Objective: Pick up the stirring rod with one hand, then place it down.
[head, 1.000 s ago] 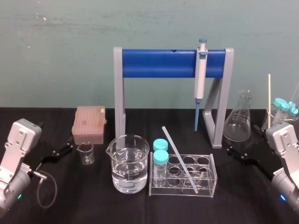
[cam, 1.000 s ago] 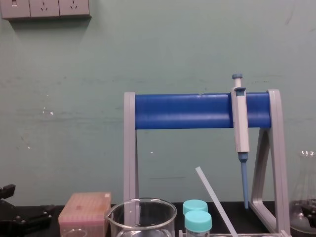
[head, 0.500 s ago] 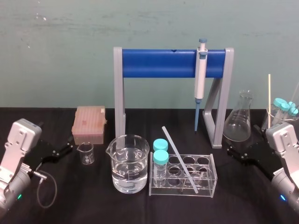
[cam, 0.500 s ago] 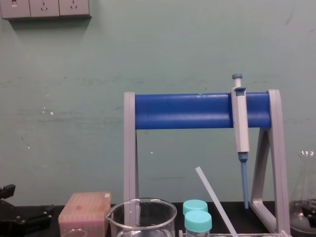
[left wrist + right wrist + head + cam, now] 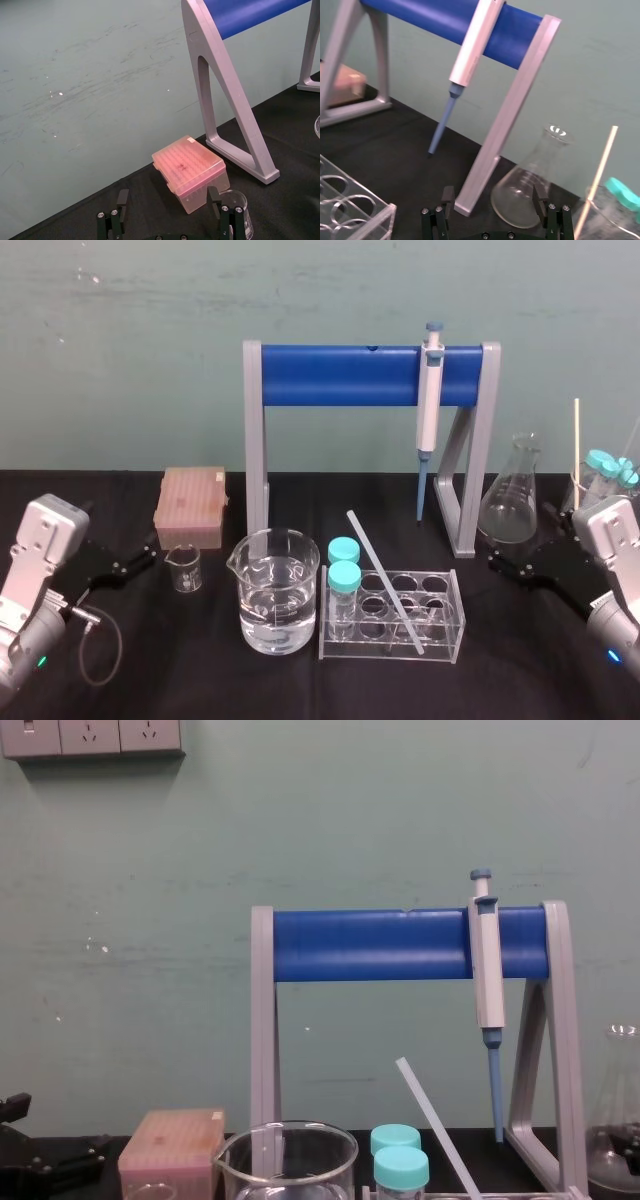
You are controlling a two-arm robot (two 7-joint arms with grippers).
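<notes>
Your stirring rod (image 5: pixel 385 575) leans in the clear rack (image 5: pixel 452 625) at the middle of the table. Its top tilts far and left, and its foot sits down in a near-right hole (the clear walls blur exactly where it ends). In the chest view the frame edge cuts off the rod's lower part.

The left gripper (image 5: pixel 140 560) sits low on the left, near the small beaker (image 5: pixel 184 568) and the pink box (image 5: pixel 190 505). Its jaws are spread wide with nothing between them. The right gripper (image 5: pixel 508 566) sits low on the right, near the flask (image 5: pixel 512 502) and well apart from the rod. It too is wide open and empty.
</notes>
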